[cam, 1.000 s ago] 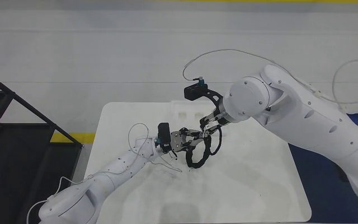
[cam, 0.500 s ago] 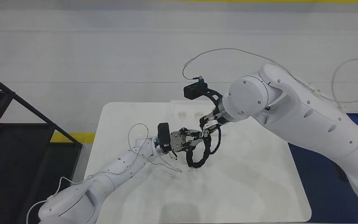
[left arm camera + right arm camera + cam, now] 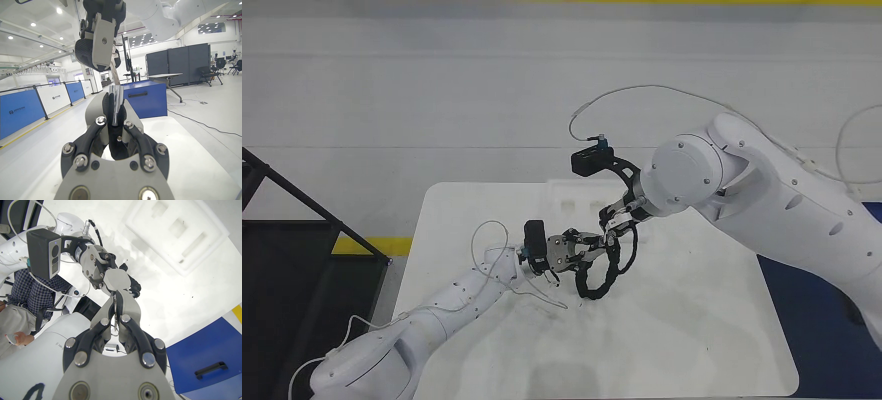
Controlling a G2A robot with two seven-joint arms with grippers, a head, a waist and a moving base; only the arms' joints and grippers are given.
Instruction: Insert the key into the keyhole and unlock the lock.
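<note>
So, biggest thing first: there's the white table [image 3: 692, 330] with a white foam tray [image 3: 175, 236] sitting toward its far edge, well apart from the action; both arms meet above the middle of the table; the left gripper [image 3: 113, 115] is clamped around the lock [image 3: 115, 98], holding its chrome cylinder so the long axis points straight away from that wrist toward the other arm, with the lock's black cable loop [image 3: 587, 290] dangling underneath; the right gripper [image 3: 118, 295] is pinched tight on the flat head of the key [image 3: 115, 75], and from the left wrist it hangs right above the cylinder; now the bit that matters: the key blade comes at the cylinder's free end from above, tip right at the end face, touching or as good as; I honestly can't tell whether the tip has gone in at all, since the opening itself is hidden from both wrists; the blade also looks tilted a little off the cylinder's axis rather than dead in line; my guess is this is the lining-up or first-entry stage, nothing turned yet; the right arm carries the key, so it'd have to do the pushing, along the cylinder's length toward the left gripper, and I reckon it needs to square that tilt up first or the tip will just skate off the chrome rim.
</note>
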